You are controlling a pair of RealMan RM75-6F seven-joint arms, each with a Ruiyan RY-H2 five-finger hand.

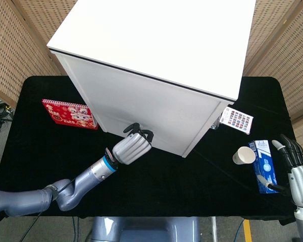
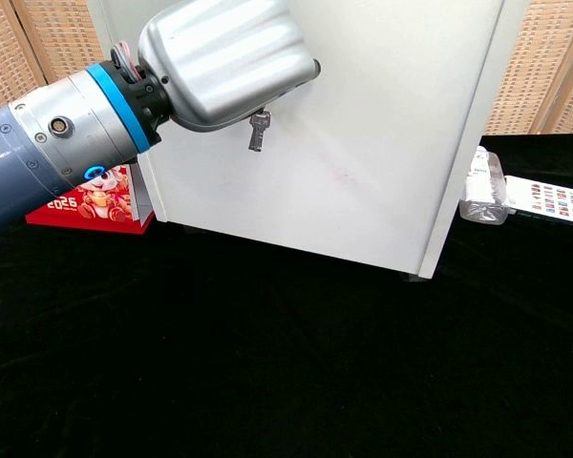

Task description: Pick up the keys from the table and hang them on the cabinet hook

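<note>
My left robot hand is raised against the white cabinet front, fingers curled on the small silver keys dangling just beneath it. Right robot hand hangs spread, holding nothing, beside the black tabletop.

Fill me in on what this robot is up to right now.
The left hand is raised against the front of the white cabinet, holding the keys, which dangle below its fingers close to the cabinet face. The hook itself is hidden behind the hand, so whether the keys are on it yet cannot be told. The right hand rests idle at the table's right edge, open, beside a blue box and a paper cup.
</note>
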